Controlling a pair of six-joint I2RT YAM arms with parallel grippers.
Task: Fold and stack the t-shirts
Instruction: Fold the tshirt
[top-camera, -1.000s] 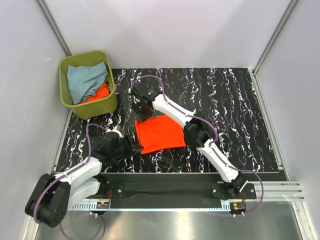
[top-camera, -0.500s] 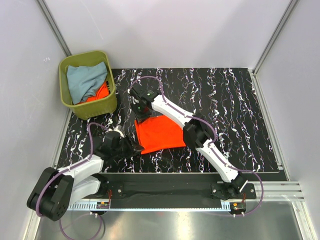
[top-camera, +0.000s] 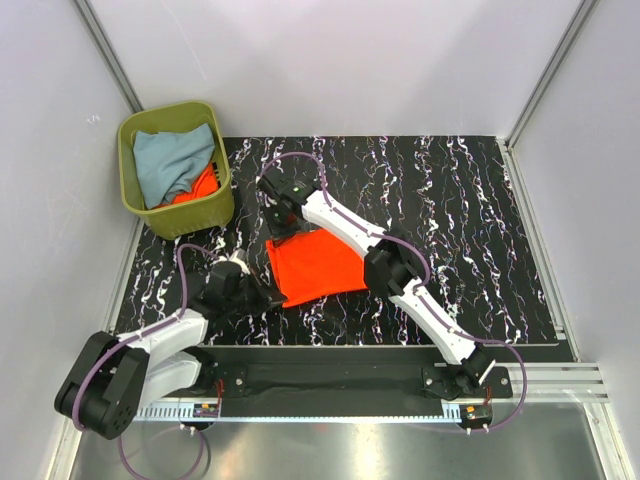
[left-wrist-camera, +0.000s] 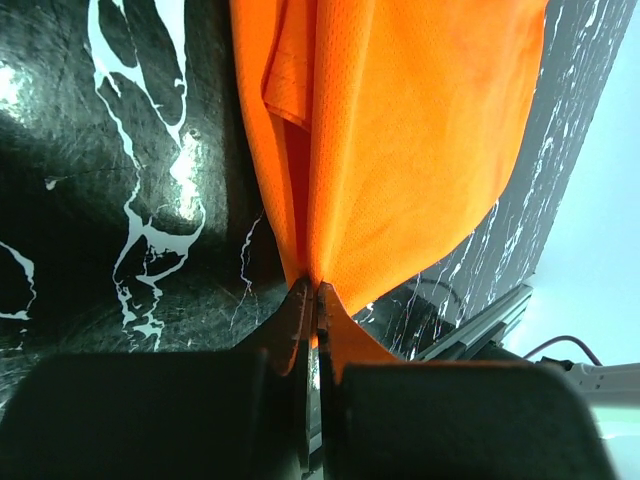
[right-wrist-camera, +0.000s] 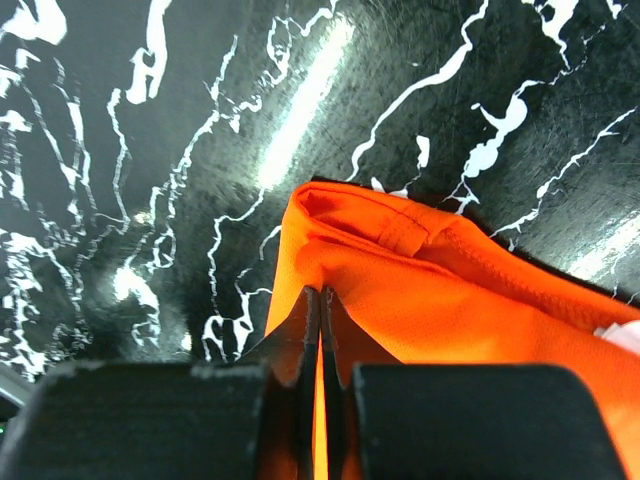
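Note:
A folded bright orange t-shirt lies on the black marbled mat. My left gripper is shut on its near left corner; the wrist view shows the orange t-shirt pinched between the tips of my left gripper. My right gripper is shut on the far left corner, where the orange t-shirt bunches in my right gripper. In the olive-green bin lie a pale grey-blue t-shirt and another orange t-shirt.
The bin stands off the mat's far left corner against the left wall. The black marbled mat stretches to the right of the shirt. White walls enclose the table on three sides; a metal rail runs along the near edge.
Both grippers have closed on the orange t-shirt's left corners. The shirt's left edge has shifted slightly left and bunched.

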